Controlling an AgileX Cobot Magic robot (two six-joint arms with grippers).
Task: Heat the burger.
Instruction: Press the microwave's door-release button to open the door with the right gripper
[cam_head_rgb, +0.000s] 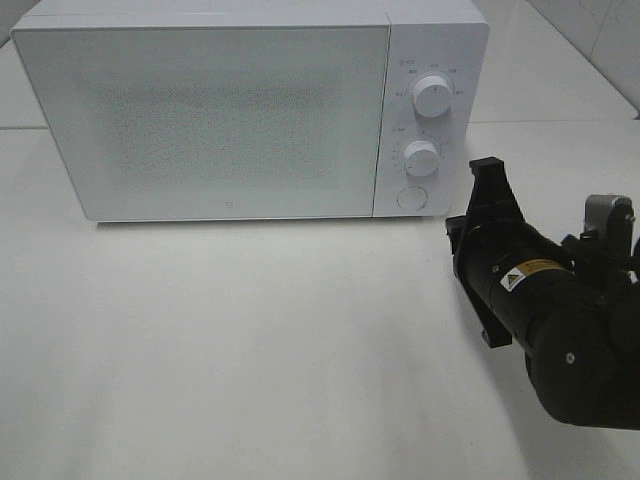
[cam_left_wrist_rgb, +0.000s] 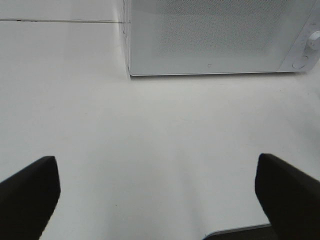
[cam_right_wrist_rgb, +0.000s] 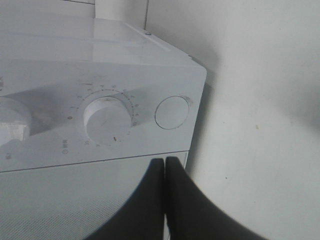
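No burger shows in any view. The white microwave (cam_head_rgb: 200, 110) stands at the back of the table with its door closed; it also shows in the left wrist view (cam_left_wrist_rgb: 210, 35) and the right wrist view (cam_right_wrist_rgb: 100, 65). My right gripper (cam_head_rgb: 489, 172) is shut and empty, just right of the microwave's lower right corner. In the right wrist view the gripper (cam_right_wrist_rgb: 165, 161) has its fingers pressed together, close to the lower knob (cam_right_wrist_rgb: 107, 120) and the round button (cam_right_wrist_rgb: 171, 112). My left gripper (cam_left_wrist_rgb: 157, 200) is open and empty above bare table, in front of the microwave.
The control panel carries an upper knob (cam_head_rgb: 432, 96), a lower knob (cam_head_rgb: 421, 157) and a round button (cam_head_rgb: 411, 198). The white table (cam_head_rgb: 250, 340) spreads in front of the microwave. A tiled wall (cam_head_rgb: 600, 30) rises at the back right.
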